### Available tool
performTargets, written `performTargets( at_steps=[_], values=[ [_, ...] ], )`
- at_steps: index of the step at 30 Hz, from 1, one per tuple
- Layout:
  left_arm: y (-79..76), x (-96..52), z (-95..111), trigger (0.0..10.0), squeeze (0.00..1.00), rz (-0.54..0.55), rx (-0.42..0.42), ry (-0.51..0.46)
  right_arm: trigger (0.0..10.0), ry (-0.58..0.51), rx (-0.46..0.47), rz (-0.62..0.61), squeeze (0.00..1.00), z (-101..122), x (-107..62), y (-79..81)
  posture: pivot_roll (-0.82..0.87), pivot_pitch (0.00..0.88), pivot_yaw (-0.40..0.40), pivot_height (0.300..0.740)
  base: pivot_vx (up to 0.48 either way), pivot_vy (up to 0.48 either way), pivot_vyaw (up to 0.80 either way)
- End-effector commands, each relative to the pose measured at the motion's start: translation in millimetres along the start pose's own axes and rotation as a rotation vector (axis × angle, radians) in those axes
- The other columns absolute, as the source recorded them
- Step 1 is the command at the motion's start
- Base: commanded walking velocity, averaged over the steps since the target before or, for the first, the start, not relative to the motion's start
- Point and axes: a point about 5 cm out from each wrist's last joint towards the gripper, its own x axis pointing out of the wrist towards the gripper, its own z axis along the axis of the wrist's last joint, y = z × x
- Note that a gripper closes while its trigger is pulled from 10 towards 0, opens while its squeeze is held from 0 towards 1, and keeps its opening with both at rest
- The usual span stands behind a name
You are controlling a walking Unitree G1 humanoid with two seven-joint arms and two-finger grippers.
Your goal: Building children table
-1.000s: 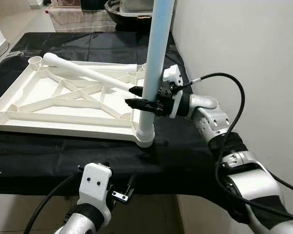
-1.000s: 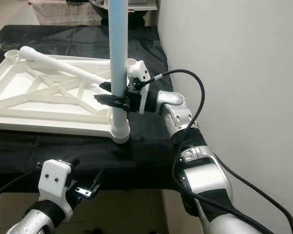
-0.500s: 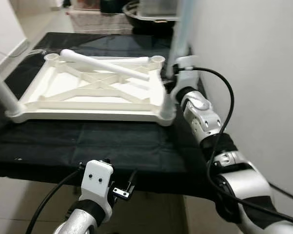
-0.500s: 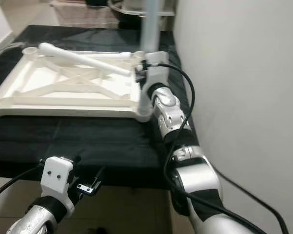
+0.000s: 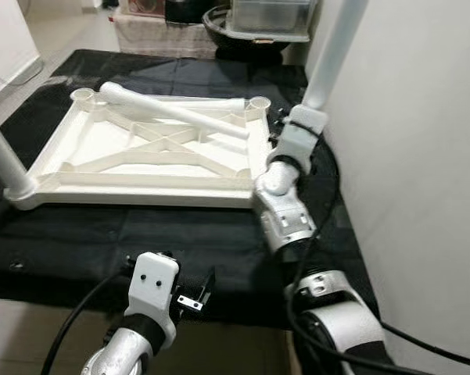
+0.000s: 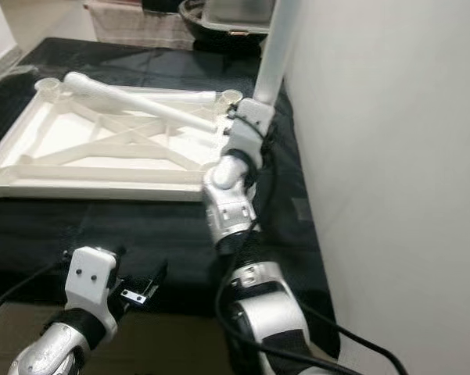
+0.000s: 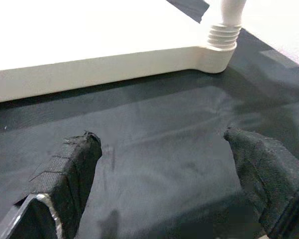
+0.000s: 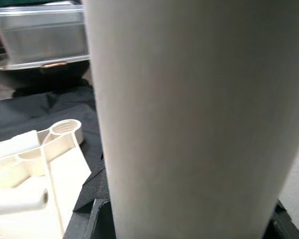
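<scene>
The white table top (image 5: pixel 141 186) lies upside down on a black cloth (image 5: pixel 102 234). A pale table leg (image 5: pixel 332 47) stands upright at its near right corner, its threaded foot (image 7: pixel 223 35) seated in the corner socket. My right gripper (image 5: pixel 303 117) is shut on this leg, and the leg (image 8: pixel 189 109) sits very close between the two fingers. A second leg (image 5: pixel 1 152) stands at the near left corner. A loose leg (image 5: pixel 172 113) lies slantwise across the ribs. My left gripper (image 7: pixel 164 164) hangs open over the cloth's front edge, holding nothing.
A white wall (image 5: pixel 407 156) runs close along the right side of the cloth. The far right socket (image 5: pixel 259 102) is open. A dark basin and a clear bin (image 5: pixel 270 16) stand behind the table top. Floor lies to the left.
The head view has shifted, bringing the near left leg into sight. My right forearm has swung from the leg's right side to in front of it, still gripping. The left arm has not moved.
</scene>
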Motion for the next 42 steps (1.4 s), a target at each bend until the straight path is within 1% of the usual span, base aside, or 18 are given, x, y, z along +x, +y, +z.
performTargets(
  at_steps=[1, 4, 10, 11, 15, 16, 17, 20, 23, 24, 25, 26, 27, 29, 30, 31, 36, 42],
  values=[
    [-0.2, -0.4, -5, 10.0, 0.00, 0.000, 0.010, 0.022, 10.0, 0.228, -0.084, -0.049, 0.00, -52, -13.2, -9.5, 0.14, 0.165, -0.031, 0.740, 0.000, 0.000, 0.00],
    [0.2, 0.9, -6, 10.0, 0.00, 0.000, 0.009, 0.022, 10.0, 0.201, -0.102, -0.026, 0.00, -48, -15.1, -9.5, 0.13, 0.161, -0.030, 0.740, 0.000, 0.000, 0.00],
    [0.3, 3.9, -7, 10.0, 0.00, -0.007, 0.019, 0.017, 10.0, 0.159, -0.072, 0.091, 0.00, -40, -12.0, -6.9, 0.12, 0.152, -0.028, 0.740, 0.000, 0.000, 0.00],
    [-0.1, 4.6, -7, 10.0, 0.00, -0.011, 0.024, 0.014, 10.0, 0.134, -0.063, 0.150, 1.00, -38, -10.3, -6.3, 0.12, 0.148, -0.030, 0.740, 0.000, 0.000, 0.00],
    [-0.4, 6.0, -8, 10.0, 0.00, -0.013, 0.028, 0.013, 10.0, 0.101, -0.063, 0.193, 1.00, -36, -6.5, -10.7, 0.12, 0.138, -0.031, 0.740, 0.000, 0.000, 0.00],
    [-0.3, 6.8, -9, 10.0, 0.00, -0.013, 0.029, 0.012, 10.0, 0.085, -0.035, 0.232, 0.00, -34, -4.7, -13.0, 0.12, 0.132, -0.029, 0.740, 0.000, 0.000, 0.00],
    [-0.3, 6.8, -9, 10.0, 0.00, -0.013, 0.029, 0.012, 10.0, 0.085, -0.035, 0.232, 0.00, -34, -4.7, -13.0, 0.12, 0.132, -0.029, 0.740, 0.000, 0.000, 0.00],
    [0.3, 8.3, -11, 10.0, 0.00, -0.011, 0.032, 0.012, 10.0, 0.043, 0.023, 0.344, 0.00, -28, 3.1, -18.4, 0.12, 0.120, -0.033, 0.740, 0.000, 0.000, 0.00],
    [0.3, 8.3, -11, 10.0, 0.00, -0.011, 0.032, 0.012, 10.0, 0.043, 0.023, 0.344, 0.00, -28, 3.1, -18.4, 0.12, 0.120, -0.033, 0.740, 0.000, 0.000, 0.00],
    [0.4, 8.8, -11, 10.0, 0.00, -0.011, 0.031, 0.011, 10.0, 0.018, 0.051, 0.416, 0.00, -23, 6.4, -18.2, 0.11, 0.113, -0.031, 0.740, 0.000, 0.000, 0.00],
    [0.4, 8.8, -11, 10.0, 0.00, -0.011, 0.031, 0.011, 10.0, 0.018, 0.051, 0.416, 0.00, -23, 6.4, -18.2, 0.11, 0.113, -0.031, 0.740, 0.000, 0.000, 0.00],
    [0.4, 9.5, -12, 10.0, 0.00, -0.012, 0.031, 0.010, 10.0, -0.012, 0.085, 0.496, 0.00, -17, 9.4, -18.6, 0.11, 0.107, -0.034, 0.740, 0.000, 0.000, 0.00],
    [0.4, 9.5, -12, 10.0, 0.00, -0.012, 0.031, 0.010, 10.0, -0.012, 0.085, 0.496, 0.00, -17, 9.4, -18.6, 0.11, 0.107, -0.034, 0.740, 0.000, 0.000, 0.00],
    [-0.1, 10.8, -13, 10.0, 0.00, -0.011, 0.031, 0.007, 10.0, -0.084, 0.064, 0.705, 0.00, -10, 18.6, -23.5, 0.11, 0.096, -0.038, 0.740, 0.000, 0.000, 0.00],
    [-0.1, 10.8, -13, 10.0, 0.00, -0.011, 0.031, 0.007, 10.0, -0.084, 0.064, 0.705, 0.00, -10, 18.6, -23.5, 0.11, 0.096, -0.038, 0.740, 0.000, 0.000, 0.00],
    [-0.2, 11.2, -13, 10.0, 0.00, -0.010, 0.032, 0.006, 10.0, -0.105, 0.044, 0.763, 0.00, -8, 21.3, -25.8, 0.11, 0.096, -0.038, 0.740, 0.000, 0.000, 0.00],
    [-1.1, 11.3, -14, 10.0, 0.00, -0.009, 0.035, 0.000, 10.0, -0.132, -0.006, 0.855, 0.00, -3, 33.3, -34.3, 0.11, 0.089, -0.039, 0.740, 0.000, 0.000, 0.00],
    [-1.3, 12.5, -14, 10.0, 0.00, -0.012, 0.037, -0.004, 10.0, -0.126, -0.006, 0.951, 0.00, 2, 40.4, -34.8, 0.12, 0.090, -0.041, 0.740, 0.000, 0.000, 0.00]
  ],
)
